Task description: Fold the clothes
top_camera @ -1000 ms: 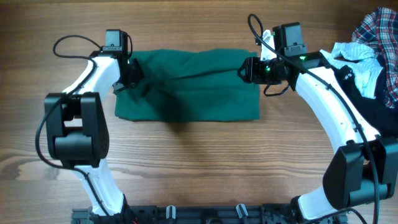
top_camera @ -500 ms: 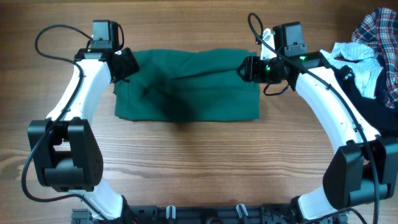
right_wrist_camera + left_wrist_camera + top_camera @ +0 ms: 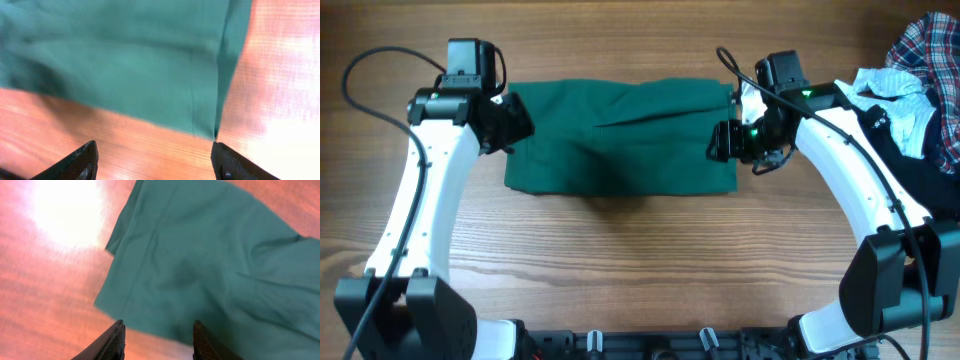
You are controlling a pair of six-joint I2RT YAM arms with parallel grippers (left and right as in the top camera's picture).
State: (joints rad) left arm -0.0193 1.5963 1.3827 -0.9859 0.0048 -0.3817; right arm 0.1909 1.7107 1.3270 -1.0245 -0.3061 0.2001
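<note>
A wooden table (image 3: 620,260), warm brown with darker grain running from side to side, fills the whole overhead view, a black rail (image 3: 650,345) lies along its near edge, and a bright white glare (image 3: 65,210) washes out the boards in both wrist views.

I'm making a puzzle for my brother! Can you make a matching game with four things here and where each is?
1 green garment
2 plaid shirt
3 white piece
4 left gripper

A far right corner of the table
B spread flat in the middle
C open, at the green garment's left edge
D crumpled beside the right arm

Pairs: 1-B, 2-A, 3-D, 4-C
</note>
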